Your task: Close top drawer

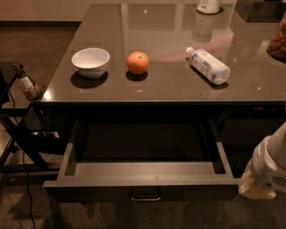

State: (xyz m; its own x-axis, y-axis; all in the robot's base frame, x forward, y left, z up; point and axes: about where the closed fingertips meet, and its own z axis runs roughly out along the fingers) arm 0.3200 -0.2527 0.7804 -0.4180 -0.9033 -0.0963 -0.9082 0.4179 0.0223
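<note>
The top drawer [143, 190] is pulled far out from under the grey table top [170, 85]. It has a dark front, a small metal bar handle [145, 196] at the centre and lighter grey inner walls. Nothing shows inside it. My gripper [264, 176] shows as a white and cream shape at the right edge. It hangs just beyond the drawer's front right corner, at the height of the drawer front, and looks apart from it.
On the table top are a white bowl [90, 61], an orange [138, 62] and a plastic bottle [208, 65] on its side. A jar [278, 42] and a container [208, 6] are at the far right. A black stand with a small bottle [27, 85] is at the left.
</note>
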